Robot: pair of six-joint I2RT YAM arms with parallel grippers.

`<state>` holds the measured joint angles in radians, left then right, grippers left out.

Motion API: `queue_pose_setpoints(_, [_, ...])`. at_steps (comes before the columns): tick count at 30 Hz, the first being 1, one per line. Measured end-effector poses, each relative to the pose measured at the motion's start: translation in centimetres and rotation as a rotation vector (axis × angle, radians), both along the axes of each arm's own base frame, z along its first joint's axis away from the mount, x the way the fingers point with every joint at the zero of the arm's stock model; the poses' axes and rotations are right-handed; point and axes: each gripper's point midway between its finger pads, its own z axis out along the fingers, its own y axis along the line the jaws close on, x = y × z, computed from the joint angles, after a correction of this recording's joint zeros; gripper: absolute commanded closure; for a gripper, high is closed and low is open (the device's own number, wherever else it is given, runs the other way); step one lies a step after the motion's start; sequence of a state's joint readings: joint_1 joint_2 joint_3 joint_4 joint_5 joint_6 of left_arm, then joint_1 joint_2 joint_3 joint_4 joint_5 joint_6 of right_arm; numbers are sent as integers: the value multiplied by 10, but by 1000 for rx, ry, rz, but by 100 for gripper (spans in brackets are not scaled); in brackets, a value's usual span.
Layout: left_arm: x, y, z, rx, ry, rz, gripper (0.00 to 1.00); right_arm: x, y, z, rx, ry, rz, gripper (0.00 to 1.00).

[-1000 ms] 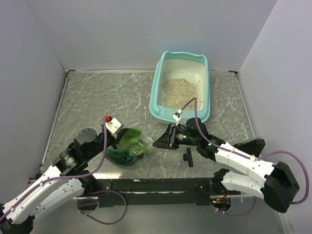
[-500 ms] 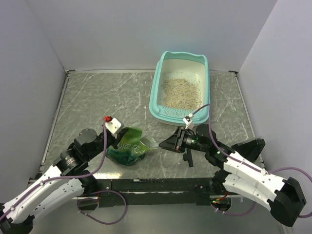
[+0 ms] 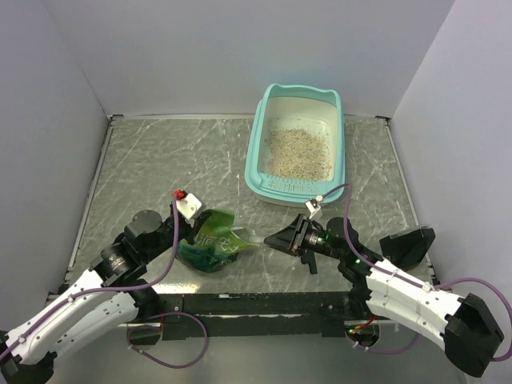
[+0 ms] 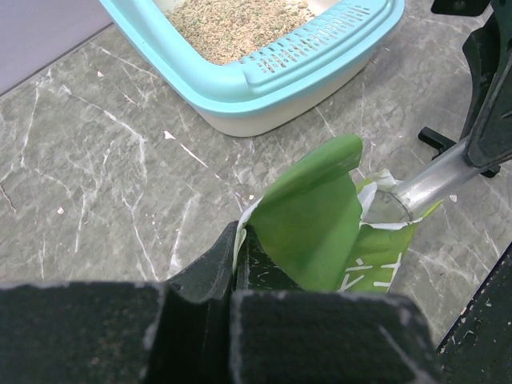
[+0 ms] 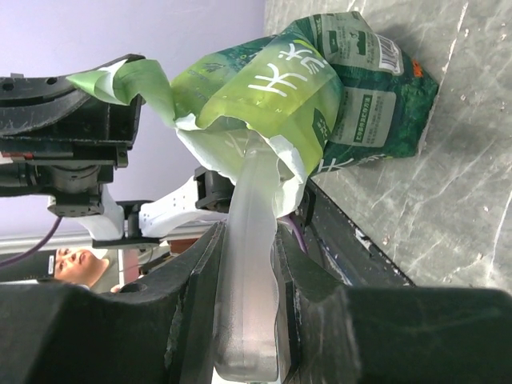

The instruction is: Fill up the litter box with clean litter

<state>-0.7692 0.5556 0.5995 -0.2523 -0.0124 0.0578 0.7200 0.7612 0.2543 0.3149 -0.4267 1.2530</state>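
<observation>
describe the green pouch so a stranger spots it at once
Find the big teal litter box at the back, just right of centre. Closer in and to its left sits the pouch, its top pinched by the left claw. It alone is crinkled and green.

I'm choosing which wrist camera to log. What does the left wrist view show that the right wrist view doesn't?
Only the left wrist: the litter box with litter in it. Only the right wrist: the printed side of the pouch, with its barcode. Both: the left hand pinching the open pouch, and the right hand holding the scoop in its mouth.
</observation>
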Motion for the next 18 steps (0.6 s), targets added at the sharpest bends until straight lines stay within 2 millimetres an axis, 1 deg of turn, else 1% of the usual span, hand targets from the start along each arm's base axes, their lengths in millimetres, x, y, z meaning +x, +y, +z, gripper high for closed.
queue_pose_setpoints(6, [0,0,-1,0,0,-1,99,-3,-4,-7,54,-44,-15,100])
queue_pose_setpoints(18, [0,0,-2,1,2,-1,99,-12,-18,7,115,-114,-42,100])
